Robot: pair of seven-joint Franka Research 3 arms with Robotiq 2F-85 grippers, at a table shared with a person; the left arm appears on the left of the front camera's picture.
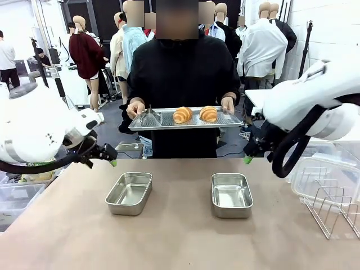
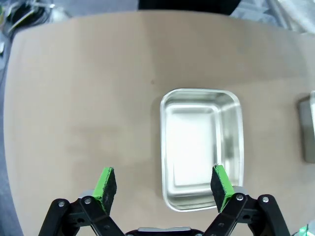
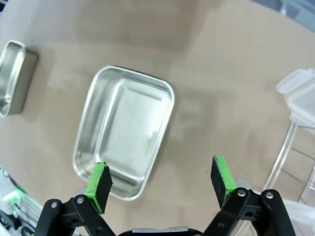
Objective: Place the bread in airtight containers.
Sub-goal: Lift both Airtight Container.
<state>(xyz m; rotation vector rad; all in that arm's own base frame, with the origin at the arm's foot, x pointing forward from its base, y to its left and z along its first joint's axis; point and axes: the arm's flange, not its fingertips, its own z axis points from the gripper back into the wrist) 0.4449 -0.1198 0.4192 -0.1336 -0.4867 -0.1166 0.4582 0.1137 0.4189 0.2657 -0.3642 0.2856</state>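
Two golden croissant-shaped pieces of bread (image 1: 182, 115) (image 1: 208, 113) lie on a flat metal tray (image 1: 230, 120) that a person in black holds above the table's far edge. Two empty steel containers sit on the brown table: the left one (image 1: 129, 193) (image 2: 202, 147) and the right one (image 1: 231, 194) (image 3: 124, 129). My left gripper (image 1: 111, 160) (image 2: 162, 186) hovers open, up and to the left of the left container. Above and to the right of the right container, my right gripper (image 1: 247, 158) (image 3: 160, 183) is open too. Nothing is between either pair of fingers.
Metal tongs (image 1: 149, 117) rest on the tray's left part. A wire rack (image 1: 332, 208) and clear plastic lids (image 1: 323, 171) (image 3: 300, 93) stand at the table's right side. A clear bin (image 1: 17, 199) sits at the left edge. Bare tabletop lies between and before the containers.
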